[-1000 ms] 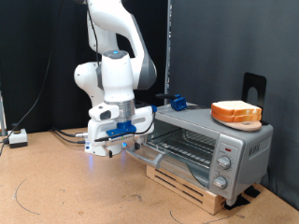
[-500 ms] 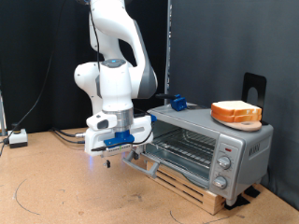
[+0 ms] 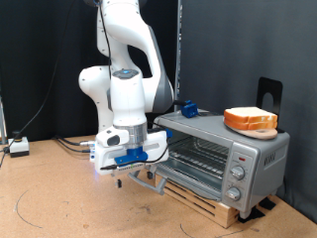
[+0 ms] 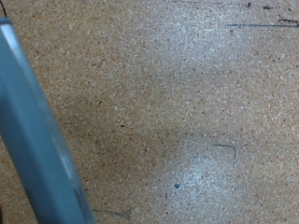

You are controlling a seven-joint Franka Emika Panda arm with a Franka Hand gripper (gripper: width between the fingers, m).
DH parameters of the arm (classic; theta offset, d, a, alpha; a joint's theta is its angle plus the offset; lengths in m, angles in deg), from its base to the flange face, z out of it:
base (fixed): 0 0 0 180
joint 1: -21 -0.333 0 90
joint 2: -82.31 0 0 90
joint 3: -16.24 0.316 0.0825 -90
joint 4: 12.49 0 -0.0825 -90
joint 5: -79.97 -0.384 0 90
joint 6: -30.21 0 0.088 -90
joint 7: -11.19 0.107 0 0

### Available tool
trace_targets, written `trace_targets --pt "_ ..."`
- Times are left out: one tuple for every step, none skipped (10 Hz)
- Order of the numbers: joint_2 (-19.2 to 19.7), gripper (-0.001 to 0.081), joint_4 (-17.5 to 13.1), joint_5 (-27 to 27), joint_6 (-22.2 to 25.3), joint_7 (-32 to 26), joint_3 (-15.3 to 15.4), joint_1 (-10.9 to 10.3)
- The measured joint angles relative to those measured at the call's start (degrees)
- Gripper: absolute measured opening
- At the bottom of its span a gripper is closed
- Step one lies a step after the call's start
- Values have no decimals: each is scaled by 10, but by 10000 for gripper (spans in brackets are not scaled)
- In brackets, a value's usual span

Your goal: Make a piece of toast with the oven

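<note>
Two slices: the piece of toast (image 3: 250, 120) lies stacked with its twin on the roof of the oven, pale cream faces, orange-brown crusts, well apart from the tool.
Tool: the tool (image 3: 127, 171) hangs low at the front edge of the dropped oven door, at the exterior view's left of the oven; its fingers are spread, but from where I stand I cannot tell whether they touch the door handle. Nothing shows between them.
Arm: a white Franka arm (image 3: 121, 59), glossy rounded shells, bent over so the hand with its blue fittings points down towards the table.
Oven: the oven (image 3: 223, 154) is a boxy silver toaster oven, brushed metal sides, its glass door (image 3: 161, 176) swung down and open, a wire rack (image 3: 198, 154) visible inside, two round knobs (image 3: 236, 175) in a column on the panel at the exterior view's right. It sits on a pale wooden slat base (image 3: 203, 201).
Table: the table (image 3: 59, 198) is speckled brown cork-like board, matte and grainy; the wrist view shows that same grain close up, with a smooth blue-grey bar (image 4: 37, 140) running slantwise along one edge.
Backdrop: black curtain (image 3: 40, 59) behind, a small blue object (image 3: 187, 108) on the oven's far corner, a black bracket (image 3: 268, 92) behind the bread.
</note>
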State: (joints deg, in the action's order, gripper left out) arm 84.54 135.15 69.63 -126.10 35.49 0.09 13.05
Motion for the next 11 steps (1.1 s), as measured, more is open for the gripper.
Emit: trace_targets --pt "10 809 -5 5 0 0 -1 1" --pt "20 809 -8 17 -2 3 -3 2" --pt "31 809 -9 38 -4 12 -8 3" --pt "43 809 -9 60 -4 26 -15 3" --pt "56 809 -8 65 -12 30 -19 3" --pt "69 809 -8 65 -23 30 -19 5" --pt "80 809 -8 65 -34 30 -19 6" --pt "90 809 -8 64 -43 30 -20 7" --pt "98 809 -8 66 -51 30 -23 7" --pt "105 809 -8 70 -60 30 -29 7" --pt "110 809 -9 74 -63 30 -39 8"
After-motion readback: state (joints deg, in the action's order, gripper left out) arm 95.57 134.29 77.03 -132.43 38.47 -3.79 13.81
